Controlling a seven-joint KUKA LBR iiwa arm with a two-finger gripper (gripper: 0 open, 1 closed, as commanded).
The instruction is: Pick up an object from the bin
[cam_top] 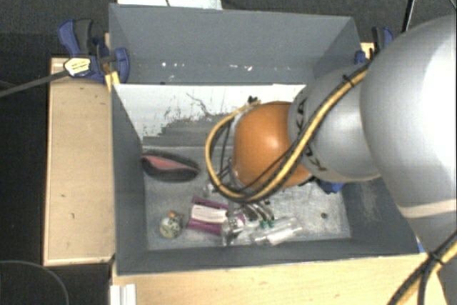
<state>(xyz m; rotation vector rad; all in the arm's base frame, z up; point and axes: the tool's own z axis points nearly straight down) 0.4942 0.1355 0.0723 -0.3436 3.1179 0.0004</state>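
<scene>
My gripper is low in the bin's front middle, beneath the orange wrist cover. It is down among a purple and white packet and a clear plastic piece, and seems to touch both. Which of them it is on is hidden by the clutter. A small round mottled ball lies left of the packet, near the front left corner.
A dark oval thing with a pink face lies against the left wall. A small blue thing peeks out under the arm at the right. The arm and its looping cables cover the bin's right half.
</scene>
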